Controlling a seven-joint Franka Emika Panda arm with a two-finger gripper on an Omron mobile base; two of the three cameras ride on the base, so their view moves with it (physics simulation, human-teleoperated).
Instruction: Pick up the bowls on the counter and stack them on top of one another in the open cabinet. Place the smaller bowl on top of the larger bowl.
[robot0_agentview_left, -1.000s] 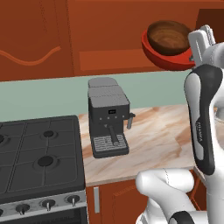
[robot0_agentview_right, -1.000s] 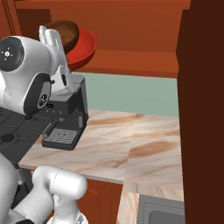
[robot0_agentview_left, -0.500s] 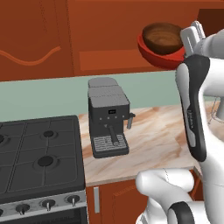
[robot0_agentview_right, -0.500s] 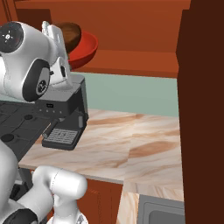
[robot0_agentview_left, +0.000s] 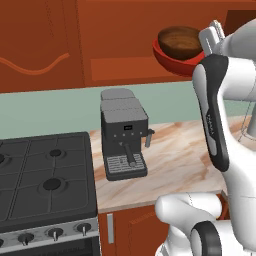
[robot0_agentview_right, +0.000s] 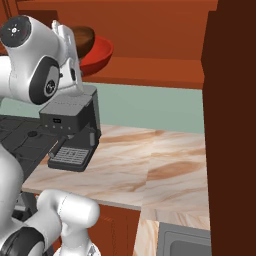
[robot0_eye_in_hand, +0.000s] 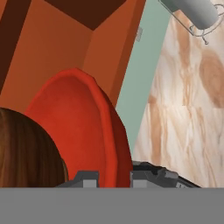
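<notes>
The larger bowl (robot0_agentview_left: 172, 59), glossy red, is up at the open cabinet (robot0_agentview_left: 125, 45), with the smaller bowl (robot0_agentview_left: 179, 41), dark brown, nested inside it. My gripper (robot0_agentview_left: 212, 37) is shut on the red bowl's right rim. From the right base view the red bowl (robot0_agentview_right: 100, 52) juts out at the left end of the cabinet's shelf board (robot0_agentview_right: 150, 65), the brown bowl (robot0_agentview_right: 82, 36) in it, and the gripper (robot0_agentview_right: 67, 47) in front. In the hand view the red rim (robot0_eye_in_hand: 111, 144) runs down between my fingertips (robot0_eye_in_hand: 89, 178), beside the brown bowl (robot0_eye_in_hand: 26, 148). Whether the red bowl rests on the shelf I cannot tell.
A black coffee machine (robot0_agentview_left: 124, 135) stands on the counter (robot0_agentview_left: 175, 150) below and to the left of the bowls. The gas stove (robot0_agentview_left: 45, 175) lies to its left. A carved cabinet door (robot0_agentview_left: 35, 45) is at the upper left. A tall dark cabinet side (robot0_agentview_right: 230, 125) and a sink (robot0_agentview_right: 180, 240) are to the right.
The arm has carried both bowls a little way: leftward in the left base view, rightward in the right base view. The grip has not changed.
</notes>
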